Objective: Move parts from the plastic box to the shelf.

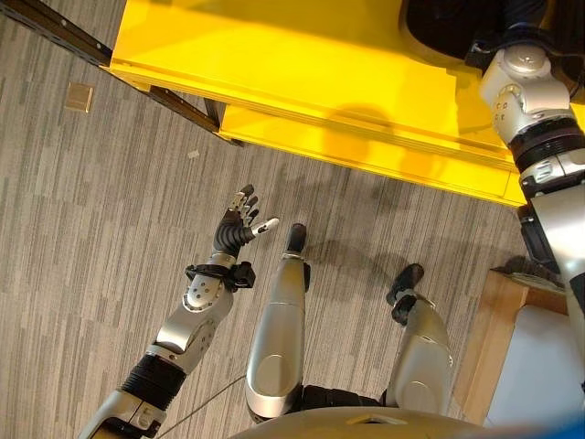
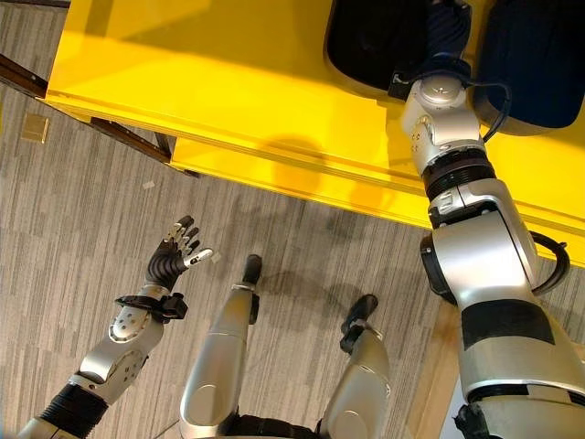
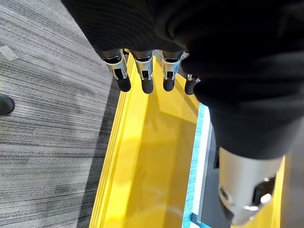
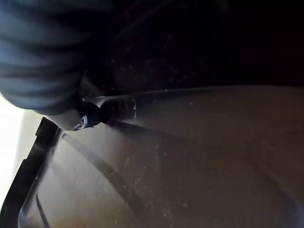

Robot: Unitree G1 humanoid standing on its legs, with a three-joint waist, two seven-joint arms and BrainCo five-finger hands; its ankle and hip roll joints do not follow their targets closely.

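Right hand reaching into the dark box, grip unseen; left hand open, idle; next, open the right hand.

Open carpet floor all round the left hand, held apart from the yellow shelf with its edge as the nearest barrier ahead. Right hand reaching over the shelf into a dark box, walls close about it, fingers hidden. Wooden furniture low at the right side
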